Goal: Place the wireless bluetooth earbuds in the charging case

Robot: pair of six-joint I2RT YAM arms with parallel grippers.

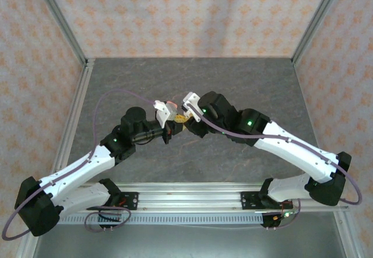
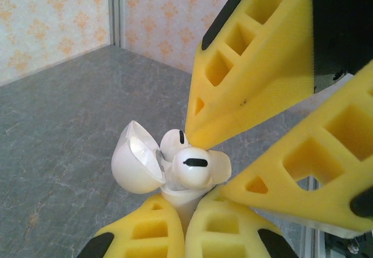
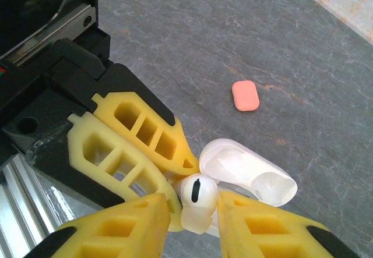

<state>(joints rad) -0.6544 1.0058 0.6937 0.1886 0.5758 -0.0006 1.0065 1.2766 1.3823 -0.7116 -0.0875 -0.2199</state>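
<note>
A lab test booth: aluminium posts and wallpapered panels enclose a grey stone-look table.

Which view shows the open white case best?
Left wrist: the case sits mid-frame, lid flipped open, two white earbuds in it, left gripper shut on its body. Right wrist shows the lid and one earbud, with the body mostly hidden. Top view: too small to make out.

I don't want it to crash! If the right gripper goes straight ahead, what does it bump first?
The right gripper would probably meet the white earbud first, sitting in the open case.
</note>
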